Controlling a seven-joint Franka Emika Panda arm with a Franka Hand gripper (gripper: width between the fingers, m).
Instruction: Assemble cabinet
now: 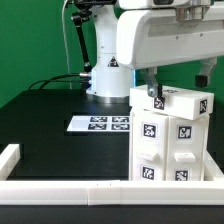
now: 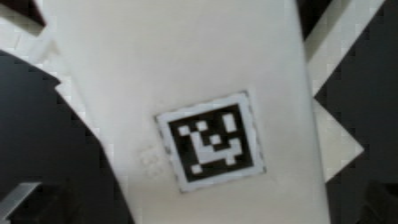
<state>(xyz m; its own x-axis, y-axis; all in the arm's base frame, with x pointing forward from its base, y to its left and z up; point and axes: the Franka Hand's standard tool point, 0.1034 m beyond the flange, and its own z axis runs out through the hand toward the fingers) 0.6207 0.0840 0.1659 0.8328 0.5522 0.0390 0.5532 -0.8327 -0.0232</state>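
Away from the marker board (image 1: 101,124) at the exterior view's left: cabinet (image 1: 170,140) standing upright at the right, against the border rail (image 1: 60,187). Gripper (image 1: 156,93) just above its top, jaws apart, holding nothing. Likely positioning for a grasp; next calls for centring, then closing.

Robot lab, marker board (image 1: 101,124), black table (image 1: 50,120)

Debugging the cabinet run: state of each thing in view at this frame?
cabinet: upright on the table by the front rail, tags facing the camera
top block: lying across the cabinet's top, overhanging toward the exterior view's right
hand: open, right above the top block, holding nothing
marker board: flat on the table, apart from the cabinet
rail: along the table's front edge, untouched
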